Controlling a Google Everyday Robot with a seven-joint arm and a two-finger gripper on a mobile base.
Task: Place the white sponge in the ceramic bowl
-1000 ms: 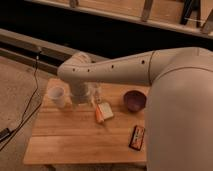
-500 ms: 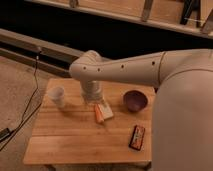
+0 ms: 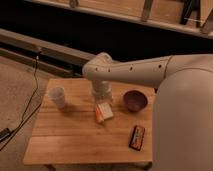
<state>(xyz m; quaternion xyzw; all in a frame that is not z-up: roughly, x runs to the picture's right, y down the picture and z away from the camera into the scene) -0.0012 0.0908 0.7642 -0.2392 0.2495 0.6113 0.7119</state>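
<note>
I am at the grab step. My fingers (image 3: 102,98) hang over the middle of the bench (image 3: 75,142) and point down. They are spread wide, and I hold nothing.

The sponge (image 3: 105,110) lies flat on the bench under my fingers, a bit toward the front edge. I cannot tell if my tips touch it yet. The carrot (image 3: 98,116) lies tight against the sponge, on the side away from the bowl (image 3: 135,100). The bowl sits near my fingers on the other side, apart from the sponge, and I see nothing in it. The cup (image 3: 57,96) stands farther off, out past the carrot. A dark bar (image 3: 137,137) lies by the front edge, well away from my fingers.

So the sponge is not in the bowl yet, and I think the real work is all to come. Next I think I must go down until one finger is on each side of the sponge. I have to be careful, since the carrot is so close that I could pinch it too or push it away. Then I should squeeze. The sponge looks soft, so it may squash a little before I have it. After that I lift it, carry it sideways over the bowl, and let go so it drops in.
</note>
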